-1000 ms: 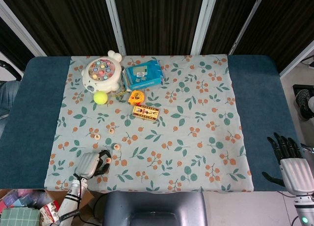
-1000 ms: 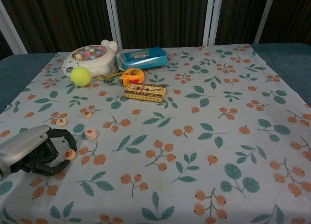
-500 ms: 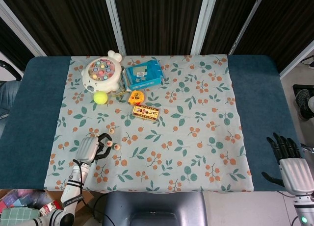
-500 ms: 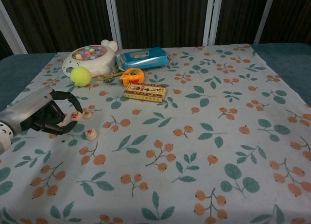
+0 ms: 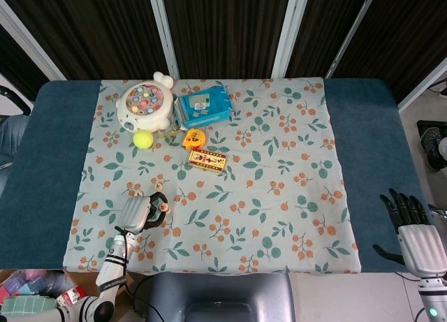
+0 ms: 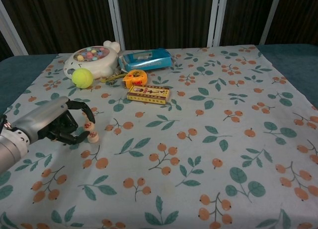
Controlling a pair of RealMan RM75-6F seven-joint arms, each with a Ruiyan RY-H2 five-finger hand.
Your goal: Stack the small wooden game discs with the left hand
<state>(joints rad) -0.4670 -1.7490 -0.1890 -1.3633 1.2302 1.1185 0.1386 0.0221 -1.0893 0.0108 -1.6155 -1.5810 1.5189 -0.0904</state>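
Note:
My left hand [image 6: 54, 123] hovers low over the flowered cloth at the front left and pinches a small wooden disc [image 6: 88, 125] with a red mark between thumb and fingertip. That disc is tilted, directly above another disc [image 6: 93, 136] lying on the cloth; I cannot tell whether they touch. In the head view the left hand [image 5: 138, 211] has a disc [image 5: 165, 209] at its fingertips, and a further disc [image 5: 133, 192] lies just beyond it. My right hand [image 5: 418, 239] hangs off the table's front right corner, fingers spread and holding nothing.
At the back left stand a white fishing-game toy [image 6: 92, 59], a yellow-green tennis ball [image 6: 82, 78], a blue pack [image 6: 145, 58], an orange tape measure [image 6: 134, 78] and a flat yellow box [image 6: 148, 94]. The flowered cloth [image 6: 223, 139] covers the table's middle.
The left hand lifted a disc from the front edge, carried it away toward the far discs, then moved right with it until it stood over the near-right disc. The right hand stayed still.

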